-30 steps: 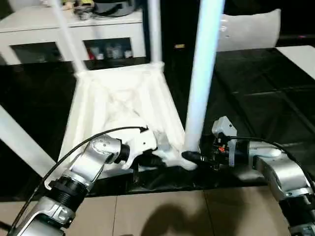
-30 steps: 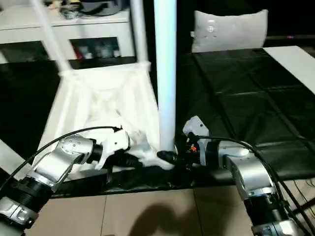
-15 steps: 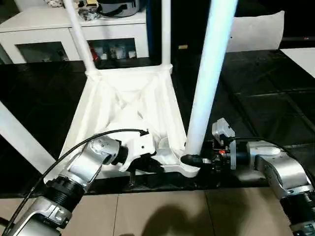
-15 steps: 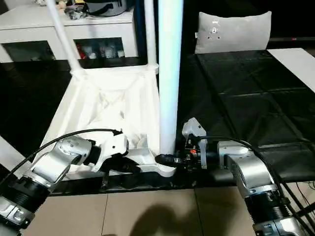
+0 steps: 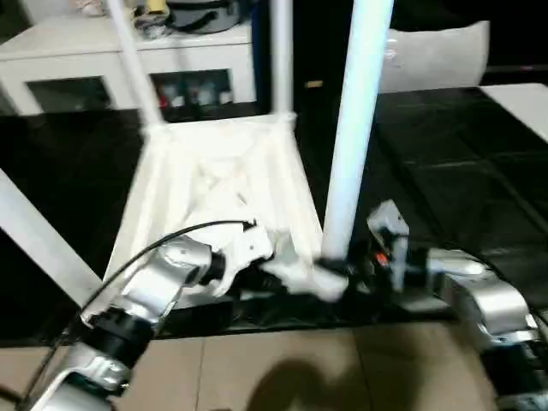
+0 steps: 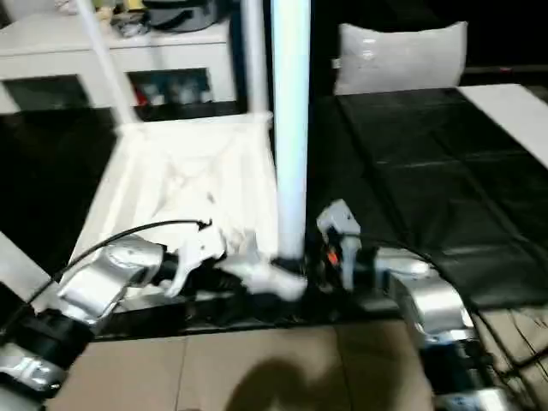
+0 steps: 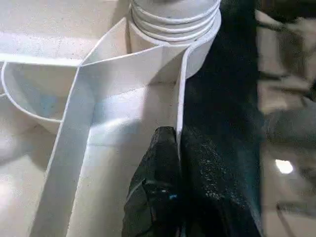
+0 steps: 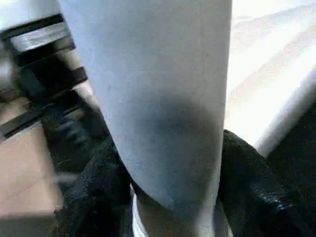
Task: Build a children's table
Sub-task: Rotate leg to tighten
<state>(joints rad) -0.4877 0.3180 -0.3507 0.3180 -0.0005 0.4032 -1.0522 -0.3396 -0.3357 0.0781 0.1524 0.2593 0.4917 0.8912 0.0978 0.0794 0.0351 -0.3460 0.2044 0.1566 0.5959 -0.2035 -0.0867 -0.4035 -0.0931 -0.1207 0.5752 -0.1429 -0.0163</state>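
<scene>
Right wrist view: right gripper (image 8: 170,197) now clamped on table leg (image 8: 158,98), previously spread wider.

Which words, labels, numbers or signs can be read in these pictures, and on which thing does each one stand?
None can be read.
Pillow: a small mark, too blurred to read.
Items behind the cabinet's glass doors: too blurred to read.
Table top and legs: plain white, no text.

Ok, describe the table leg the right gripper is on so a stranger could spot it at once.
Start at the upside-down white tabletop on the black mat. Legs rise from its corners; go to the near corner beside the right gripper. That leg is the nearest and thickest-looking, standing almost upright with black fingers either side of its base.
</scene>
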